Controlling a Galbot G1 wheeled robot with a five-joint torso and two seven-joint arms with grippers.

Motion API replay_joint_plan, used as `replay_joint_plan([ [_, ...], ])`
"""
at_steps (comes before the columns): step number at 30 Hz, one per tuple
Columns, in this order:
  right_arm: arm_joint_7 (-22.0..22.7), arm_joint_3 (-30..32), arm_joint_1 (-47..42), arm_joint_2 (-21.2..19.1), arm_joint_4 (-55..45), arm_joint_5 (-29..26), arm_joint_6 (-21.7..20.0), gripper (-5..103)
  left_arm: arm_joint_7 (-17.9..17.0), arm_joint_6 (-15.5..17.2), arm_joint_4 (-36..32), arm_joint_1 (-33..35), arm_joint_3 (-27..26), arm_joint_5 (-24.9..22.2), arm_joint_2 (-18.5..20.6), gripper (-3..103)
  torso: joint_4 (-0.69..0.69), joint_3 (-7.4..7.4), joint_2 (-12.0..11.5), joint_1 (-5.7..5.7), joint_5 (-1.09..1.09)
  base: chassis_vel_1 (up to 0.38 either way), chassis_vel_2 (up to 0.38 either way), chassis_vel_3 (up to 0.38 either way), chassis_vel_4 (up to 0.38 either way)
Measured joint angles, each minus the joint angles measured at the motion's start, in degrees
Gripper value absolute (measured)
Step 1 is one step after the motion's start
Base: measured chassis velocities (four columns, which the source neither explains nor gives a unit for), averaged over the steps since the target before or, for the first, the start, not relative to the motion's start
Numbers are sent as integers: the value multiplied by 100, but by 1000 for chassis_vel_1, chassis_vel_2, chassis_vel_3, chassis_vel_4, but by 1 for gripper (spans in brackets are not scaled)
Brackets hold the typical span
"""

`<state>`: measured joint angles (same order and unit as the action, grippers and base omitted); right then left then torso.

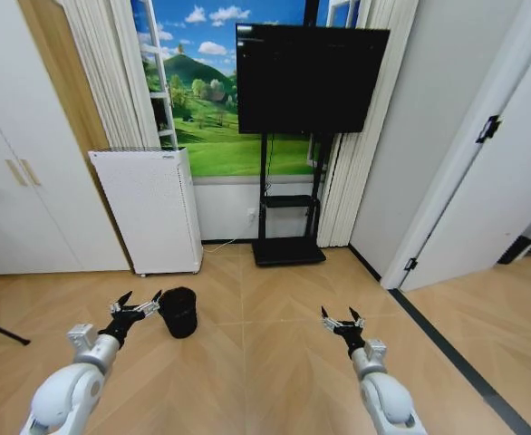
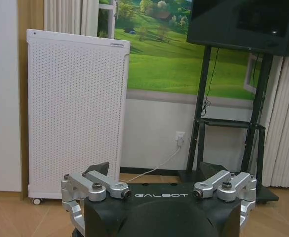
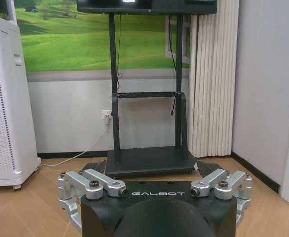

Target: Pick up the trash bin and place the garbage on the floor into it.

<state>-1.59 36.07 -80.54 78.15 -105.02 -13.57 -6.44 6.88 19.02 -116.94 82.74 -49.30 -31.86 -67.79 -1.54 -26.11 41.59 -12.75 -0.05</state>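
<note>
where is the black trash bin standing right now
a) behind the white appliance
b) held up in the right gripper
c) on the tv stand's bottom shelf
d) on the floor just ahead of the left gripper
d: in the head view the trash bin stands on the floor, just beyond the open left gripper.

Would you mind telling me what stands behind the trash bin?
Behind the trash bin stands a white perforated appliance against the wall, with a white cupboard beside it. The bin's inside is dark, so its contents cannot be seen. The left gripper hovers beside the bin, jaws open.
</note>
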Motion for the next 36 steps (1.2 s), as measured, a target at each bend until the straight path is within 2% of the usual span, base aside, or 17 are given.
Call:
replay_joint_plan([
  [3,-3,1,-4,8,0,-10,20,100,11,-23,4,-2,-5,26,-1,100,-1,1,-1,0,11,371,-366,-383,355],
  [6,-16,-14,-6,31,32,-10,112,100,15,-39,10,13,-3,45,-30,100,-1,2,-4,1,1,346,-363,-362,356],
  [7,-19,-24,-6,42,45,-10,122,100,16,-53,9,19,-4,58,-47,100,-1,2,-5,1,12,320,-313,-355,316],
  [8,-19,-24,-6,42,45,-10,122,100,16,-53,9,19,-4,58,-47,100,-1,2,-5,1,12,320,-313,-355,316],
  [11,-88,-27,-28,53,47,-11,123,100,21,-73,12,45,-3,84,-87,100,0,6,-3,5,-2,251,-333,-272,301],
  [12,-131,-43,-47,57,48,-12,121,100,23,-89,14,58,-4,101,-108,100,1,5,-5,5,6,208,-206,-196,166],
  [14,-148,-57,-54,66,59,-11,121,100,25,-95,15,67,-4,110,-131,100,0,6,-4,6,7,111,-114,-196,115],
  [15,-171,-66,-55,87,69,-4,121,100,23,-101,16,76,-6,115,-157,100,2,7,-4,5,5,111,5,-82,115],
  [17,-194,-78,-54,110,91,21,121,100,20,-102,3,88,-3,125,-200,100,-4,5,-8,4,5,0,0,0,0],
  [25,-199,-132,-20,105,97,20,125,100,5,-33,-114,128,-2,115,-276,100,1,3,-13,-2,5,-47,31,43,-47],
  [36,-197,-66,-116,41,106,-63,263,100,-17,46,-246,191,8,141,-402,100,-1,7,-12,4,5,0,0,0,0],
])
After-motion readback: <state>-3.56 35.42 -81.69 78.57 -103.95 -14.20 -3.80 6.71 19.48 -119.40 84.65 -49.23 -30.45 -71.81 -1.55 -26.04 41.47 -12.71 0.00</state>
